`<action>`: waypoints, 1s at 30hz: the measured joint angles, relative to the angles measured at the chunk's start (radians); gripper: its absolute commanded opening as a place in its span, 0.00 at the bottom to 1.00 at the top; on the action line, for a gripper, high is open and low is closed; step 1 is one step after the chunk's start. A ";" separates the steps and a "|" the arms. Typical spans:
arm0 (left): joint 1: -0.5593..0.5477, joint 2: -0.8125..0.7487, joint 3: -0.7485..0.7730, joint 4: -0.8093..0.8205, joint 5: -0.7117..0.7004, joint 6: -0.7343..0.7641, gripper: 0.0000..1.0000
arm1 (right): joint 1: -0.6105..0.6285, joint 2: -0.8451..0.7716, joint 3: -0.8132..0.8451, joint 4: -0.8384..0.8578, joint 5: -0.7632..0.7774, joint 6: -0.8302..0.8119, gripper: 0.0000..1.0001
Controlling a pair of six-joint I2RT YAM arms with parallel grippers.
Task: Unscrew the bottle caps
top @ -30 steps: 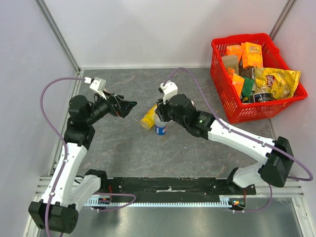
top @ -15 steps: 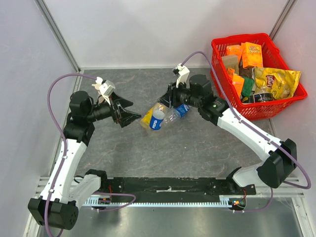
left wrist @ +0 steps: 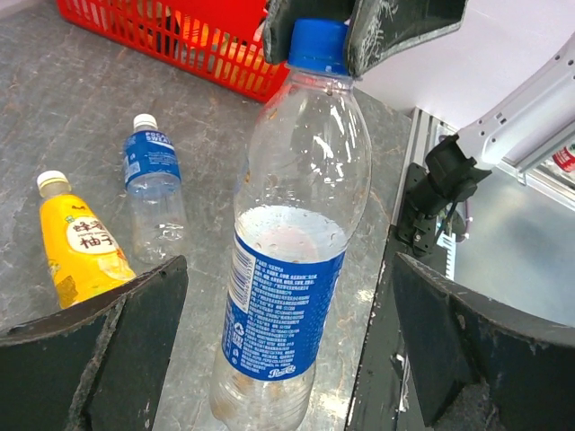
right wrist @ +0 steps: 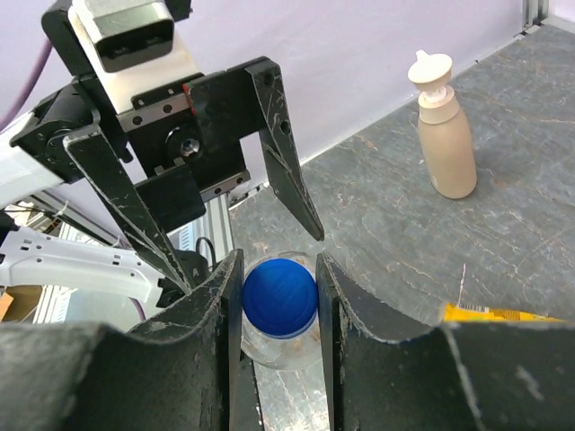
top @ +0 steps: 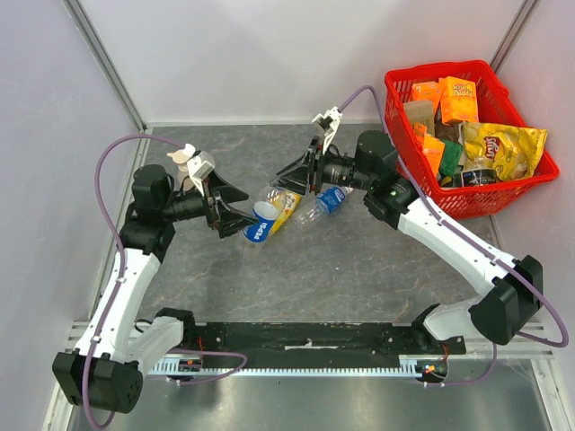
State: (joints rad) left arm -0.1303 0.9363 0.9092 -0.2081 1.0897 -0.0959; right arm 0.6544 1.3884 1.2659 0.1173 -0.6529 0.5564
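My right gripper point(top: 295, 176) point(right wrist: 279, 285) is shut on the blue cap point(right wrist: 280, 298) point(left wrist: 316, 43) of a clear bottle with a blue label point(top: 260, 228) point(left wrist: 289, 269) and holds it tilted above the table. My left gripper point(top: 235, 215) point(left wrist: 289, 262) is open, its fingers point(left wrist: 99, 350) standing wide apart on either side of the bottle's lower half, not touching it. The yellow juice bottle point(top: 287, 204) point(left wrist: 83, 250) with a white cap point(left wrist: 52, 180) and the second clear bottle point(top: 322, 206) point(left wrist: 154, 193) with a white cap point(left wrist: 144, 121) lie on the table.
A red basket point(top: 495, 103) point(left wrist: 202, 45) full of snack packs stands at the back right. A beige pump-top soap dispenser point(right wrist: 445, 135) stands upright near the back-left wall. Grey walls close the table at the back and left.
My right gripper has lifted the blue-capped bottle off the table, tilted it and carried it left. My left gripper has moved in so that its open fingers straddle the bottle's base.
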 measured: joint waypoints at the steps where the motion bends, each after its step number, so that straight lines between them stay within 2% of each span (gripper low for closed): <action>1: -0.001 0.002 -0.002 0.000 0.011 0.002 0.98 | 0.000 0.000 0.000 0.009 -0.005 0.005 0.00; 8: -0.019 0.009 -0.026 -0.003 0.061 0.010 0.96 | 0.000 0.000 0.005 0.050 -0.031 0.039 0.00; 15: -0.083 0.050 -0.028 -0.055 0.074 0.047 0.95 | 0.000 0.000 0.010 0.092 -0.051 0.074 0.00; 20: -0.126 0.084 -0.027 -0.114 0.069 0.087 0.89 | 0.000 0.000 0.010 0.112 -0.058 0.087 0.00; 25: -0.136 0.089 -0.026 -0.145 0.066 0.110 0.64 | 0.000 0.000 0.010 0.114 -0.058 0.098 0.00; 26: -0.136 0.089 -0.026 -0.148 0.065 0.112 0.56 | 0.000 0.000 0.010 0.114 -0.059 0.099 0.00; 28: -0.136 0.089 -0.024 -0.153 0.064 0.119 0.45 | 0.000 0.000 0.010 0.114 -0.059 0.101 0.01; 30: -0.139 0.089 -0.023 -0.153 0.066 0.129 0.39 | 0.000 0.000 0.010 0.112 -0.058 0.102 0.07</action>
State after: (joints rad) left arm -0.2695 1.0248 0.8867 -0.3607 1.1553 0.0334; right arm 0.6544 1.3884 1.2762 0.2295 -0.7113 0.6586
